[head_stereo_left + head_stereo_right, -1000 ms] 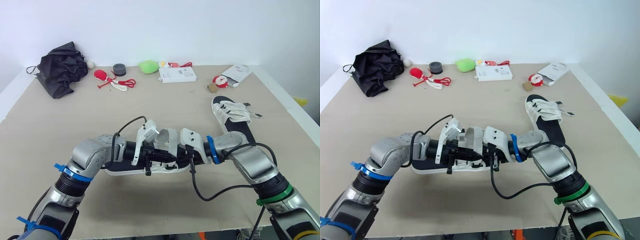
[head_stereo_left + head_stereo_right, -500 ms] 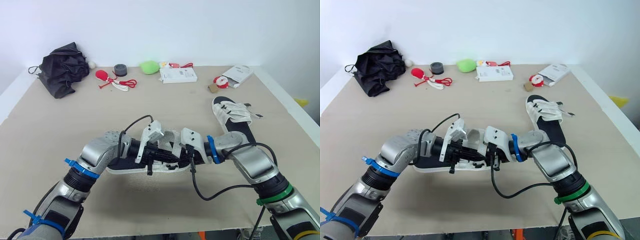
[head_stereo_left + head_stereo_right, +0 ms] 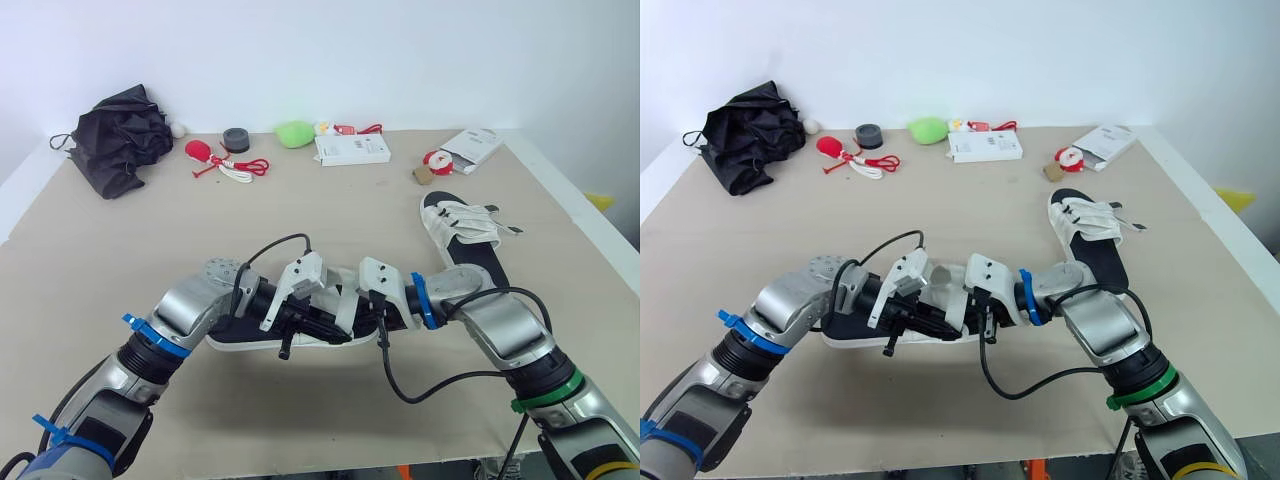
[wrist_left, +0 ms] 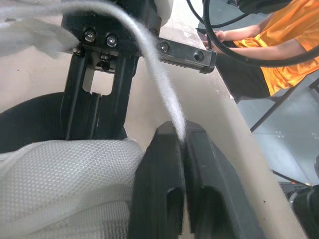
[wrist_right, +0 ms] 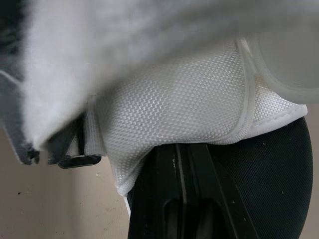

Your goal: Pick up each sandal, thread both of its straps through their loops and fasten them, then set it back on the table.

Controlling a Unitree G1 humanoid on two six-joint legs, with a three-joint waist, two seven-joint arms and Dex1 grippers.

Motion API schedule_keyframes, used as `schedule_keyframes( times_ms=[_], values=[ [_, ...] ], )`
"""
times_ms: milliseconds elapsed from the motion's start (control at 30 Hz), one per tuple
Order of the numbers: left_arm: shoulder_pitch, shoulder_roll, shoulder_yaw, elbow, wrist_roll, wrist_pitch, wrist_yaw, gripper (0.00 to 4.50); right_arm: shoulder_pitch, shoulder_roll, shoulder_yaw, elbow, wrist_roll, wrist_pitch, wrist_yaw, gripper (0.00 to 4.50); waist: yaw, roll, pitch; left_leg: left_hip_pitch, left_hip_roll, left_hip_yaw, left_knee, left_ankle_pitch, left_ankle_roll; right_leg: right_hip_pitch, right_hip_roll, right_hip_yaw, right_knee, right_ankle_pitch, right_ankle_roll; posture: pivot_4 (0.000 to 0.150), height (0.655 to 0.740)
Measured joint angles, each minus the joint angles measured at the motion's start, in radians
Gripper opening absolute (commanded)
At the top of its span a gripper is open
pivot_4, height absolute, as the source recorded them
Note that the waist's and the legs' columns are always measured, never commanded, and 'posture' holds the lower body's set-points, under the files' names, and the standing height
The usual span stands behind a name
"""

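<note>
One sandal [image 3: 236,331], black-soled with white mesh straps, lies low over the middle of the table between my two grippers. My left gripper [image 3: 298,325] is shut on a thin white strap [image 4: 164,94], which runs out from between its fingertips [image 4: 167,149]. My right gripper [image 3: 352,312] faces it from the right, shut on the same sandal, with a white mesh strap [image 5: 179,99] draped over its fingers [image 5: 169,174]. The second sandal [image 3: 472,255] lies flat at the right with its white straps [image 3: 462,222] across it.
Along the far edge sit a black bag [image 3: 120,135], red items [image 3: 203,151], a grey tape roll [image 3: 237,139], a green object [image 3: 296,133], a white box [image 3: 353,149] and a white packet [image 3: 472,148]. A person in orange [image 4: 279,45] sits beyond the table.
My left gripper has shifted a little to the right along the sandal and tipped down toward the table, keeping the strap. The right gripper has held its place.
</note>
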Motion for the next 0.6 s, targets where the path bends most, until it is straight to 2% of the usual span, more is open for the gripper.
schedule_keyframes(
  times_ms=[67, 100, 133, 300, 433, 600],
  values=[
    [0.000, -0.006, -0.001, 0.007, 0.013, -0.016, -0.009, 2.53, 0.000, -0.001, -0.002, 0.005, 0.000, 0.000, -0.001, 0.00, 0.000, 0.000, 0.000, 0.000, 0.000, 0.000, 0.001, 0.000, 0.000, 0.000, -0.001, 0.000, 0.000, 0.001, 0.002, 0.150, 0.7400],
    [0.000, -0.010, -0.001, 0.015, 0.016, -0.023, -0.010, 2.58, 0.000, -0.002, -0.002, 0.006, 0.000, 0.001, -0.002, 0.00, 0.000, 0.000, 0.000, 0.000, 0.000, 0.000, 0.001, 0.001, 0.001, 0.000, -0.001, 0.000, 0.000, 0.002, 0.002, 0.150, 0.7400],
    [0.000, -0.012, -0.001, 0.021, 0.017, -0.027, -0.010, 2.98, 0.000, -0.002, -0.003, 0.007, 0.000, 0.001, -0.004, 0.00, 0.000, 0.000, 0.000, 0.000, 0.000, 0.000, 0.001, 0.001, 0.001, 0.000, -0.001, 0.000, 0.000, 0.002, 0.003, 0.150, 0.7400],
    [-0.053, 0.008, 0.001, 0.066, 0.025, -0.033, -0.056, 2.98, 0.001, -0.002, -0.003, 0.007, 0.000, 0.001, -0.015, 0.00, 0.000, 0.000, 0.000, -0.001, 0.000, 0.000, 0.002, 0.004, 0.002, -0.001, -0.001, 0.000, 0.000, 0.004, 0.004, 0.150, 0.7400],
    [-0.126, 0.112, 0.020, 0.109, 0.033, -0.046, -0.158, 2.98, -0.001, -0.001, -0.002, 0.005, 0.004, 0.000, -0.009, 0.00, 0.000, 0.001, 0.000, -0.002, 0.000, 0.000, 0.001, 0.003, 0.001, -0.002, 0.000, 0.000, 0.000, 0.003, 0.002, 0.150, 0.7400],
    [-0.157, 0.076, 0.105, 0.177, 0.006, 0.063, -0.098, 2.98, -0.008, -0.002, -0.001, 0.013, 0.004, -0.001, 0.006, 0.00, 0.000, 0.000, 0.001, -0.003, -0.001, 0.001, 0.000, 0.002, 0.002, -0.002, 0.000, 0.000, 0.000, 0.002, 0.002, 0.150, 0.7400]
  ],
)
